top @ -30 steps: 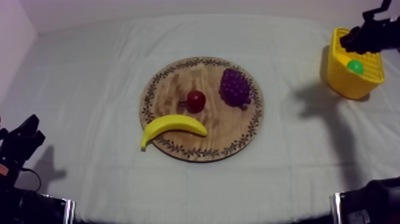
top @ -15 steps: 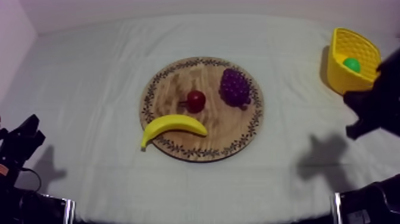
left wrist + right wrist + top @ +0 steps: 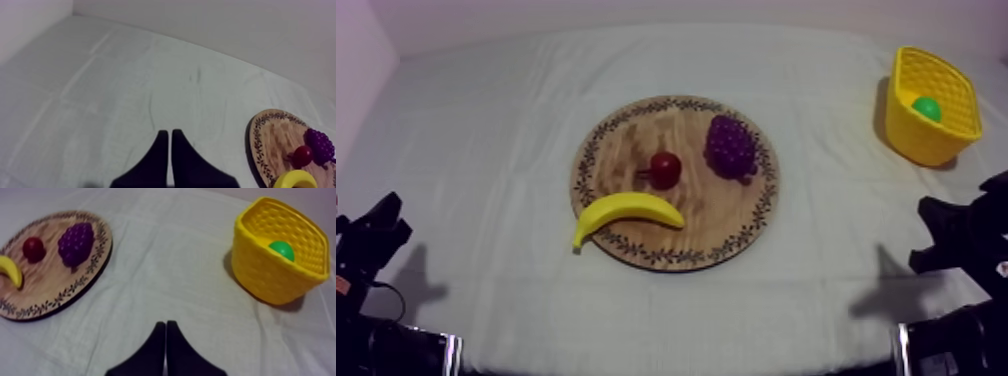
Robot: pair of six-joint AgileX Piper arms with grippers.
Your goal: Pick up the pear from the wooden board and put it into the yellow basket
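1. The pear (image 3: 926, 108) lies inside the yellow basket (image 3: 934, 145), low against its inner wall. The basket stands at the far right of the counter (image 3: 486, 140), well apart from the round wooden board (image 3: 721, 220).
2. Three fruits lie on the board. A banana (image 3: 626, 212) stretches along the near rim, a small red fruit (image 3: 665, 168) sits near the middle, and a bunch of grapes (image 3: 732, 147) is just beside it on the basket's side.
3. The right gripper (image 3: 165, 338) has its fingers pressed together in a narrow wedge, holding nothing. It hangs low over the cloth at the counter's right edge, on the near side of the basket, with the board off to its other side.
4. The left gripper (image 3: 169, 150) is likewise closed on nothing. It rests low at the counter's left edge, well apart from the board.
5. Wrinkled cloth lies between the board and the basket, and the grapes are the fruit on the board nearest the basket.
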